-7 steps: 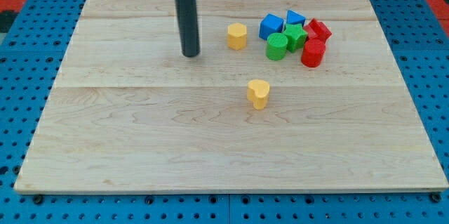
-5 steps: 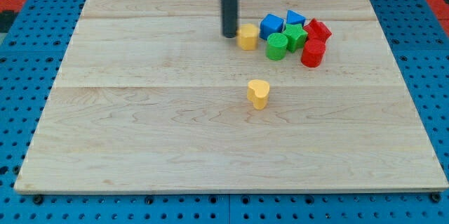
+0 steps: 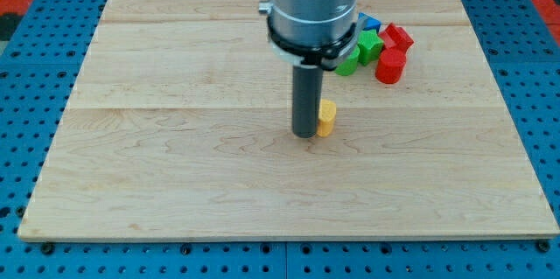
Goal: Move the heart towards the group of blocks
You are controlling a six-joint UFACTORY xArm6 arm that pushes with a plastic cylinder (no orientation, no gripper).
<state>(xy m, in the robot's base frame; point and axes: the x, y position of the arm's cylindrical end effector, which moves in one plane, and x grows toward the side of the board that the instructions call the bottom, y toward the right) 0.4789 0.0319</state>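
Landmark is the yellow heart block [image 3: 327,118], sitting near the middle of the wooden bench [image 3: 175,165]; my tip [image 3: 304,135] is down on the bench at the heart's left side in view, touching it or just beside it, cannot tell which; the dark rod rises straight from there and its grey arm housing [image 3: 313,3] covers the area toward the view's top from the heart; no fingers on this rig, only the rod, nothing held; the group of blocks lies toward the view's top right of the heart, well apart from it; visible there: a green block [image 3: 371,46], a second green block [image 3: 348,65] partly hidden by the housing, a red block [image 3: 390,66], another red block [image 3: 400,36], and a blue block [image 3: 369,24] showing only as a sliver; shapes of these too hidden or small to tell.
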